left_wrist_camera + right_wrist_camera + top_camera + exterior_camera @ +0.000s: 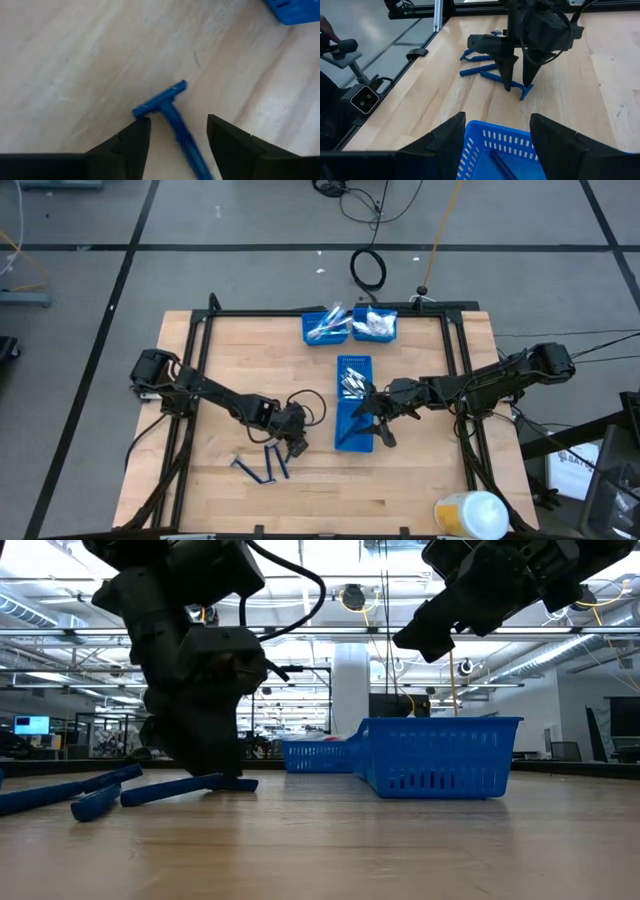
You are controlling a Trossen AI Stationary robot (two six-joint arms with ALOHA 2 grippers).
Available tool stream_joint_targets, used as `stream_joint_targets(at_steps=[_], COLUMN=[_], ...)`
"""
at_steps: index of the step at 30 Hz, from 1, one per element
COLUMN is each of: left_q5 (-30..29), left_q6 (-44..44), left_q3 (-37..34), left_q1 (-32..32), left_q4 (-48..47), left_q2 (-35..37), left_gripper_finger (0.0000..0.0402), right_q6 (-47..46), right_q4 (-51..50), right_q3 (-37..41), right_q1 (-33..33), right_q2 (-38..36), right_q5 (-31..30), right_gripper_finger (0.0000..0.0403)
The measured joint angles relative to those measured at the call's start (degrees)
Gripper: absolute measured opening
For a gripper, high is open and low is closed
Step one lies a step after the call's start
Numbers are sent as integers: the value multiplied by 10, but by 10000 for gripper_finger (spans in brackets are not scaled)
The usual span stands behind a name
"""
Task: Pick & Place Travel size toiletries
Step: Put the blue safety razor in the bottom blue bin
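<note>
Near the table's (420, 490) middle, the left gripper (518, 75) straddles a dark blue razor (172, 111), fingers spread and empty, poised to pinch. Farther back, the right gripper (372, 418) hovers parted, empty, over the long blue bin (352, 435), ready for drop-offs.

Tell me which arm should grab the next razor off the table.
Left, probably. The left gripper sits open, straddling a razor on the wood. The right gripper hovers open over the long blue bin, away from the razors.
</note>
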State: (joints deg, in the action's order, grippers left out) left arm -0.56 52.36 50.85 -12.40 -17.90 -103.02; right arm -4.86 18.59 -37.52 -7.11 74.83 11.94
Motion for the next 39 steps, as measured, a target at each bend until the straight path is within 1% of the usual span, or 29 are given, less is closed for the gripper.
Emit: stream_joint_targets(at_steps=[3,6,9,10,11,15,17,19,22,25,28,30,32,34,36,39], left_q5=[-13,-24,-30,-34,-35,-36,-37,-56,-124,-222,-304,-334,-330,-298,-277,-238], left_q6=[-11,-6,-6,-7,-9,-53,-82,-110,-155,-231,-341,-424,-498,-544,-565,-563], left_q3=[-2,-3,-4,-4,-4,-6,-9,-13,-10,-9,-10,-7,-8,-8,-9,-8], left_q1=[-2,0,5,6,8,13,14,13,1,-19,-39,-47,-52,-49,-46,-33], left_q4=[-3,-8,-7,-6,-5,6,22,30,69,114,217,320,394,470,505,559], left_q2=[0,0,0,0,0,8,28,59,129,185,212,216,211,190,176,145], left_gripper_finger=[166,109,42,25,17,24,20,11,13,21,13,10,11,19,22,12], right_q6=[0,0,0,0,0,0,4,13,15,24,32,36,36,32,31,30], right_q4=[0,0,0,0,0,0,0,0,-4,-7,8,35,72,112,143,187], right_q3=[0,0,0,0,0,0,0,0,0,0,0,0,0,0,0,0], right_q1=[0,0,0,0,0,0,0,0,0,0,0,0,0,0,-2,-8], right_q2=[0,0,0,0,0,0,0,0,0,0,0,0,3,9,17,35], right_q5=[0,-1,-1,-1,-1,-2,-7,-27,-69,-112,-154,-178,-187,-189,-183,-178], right_gripper_finger=[210,210,210,210,210,210,210,210,210,210,210,210,210,210,210,210])
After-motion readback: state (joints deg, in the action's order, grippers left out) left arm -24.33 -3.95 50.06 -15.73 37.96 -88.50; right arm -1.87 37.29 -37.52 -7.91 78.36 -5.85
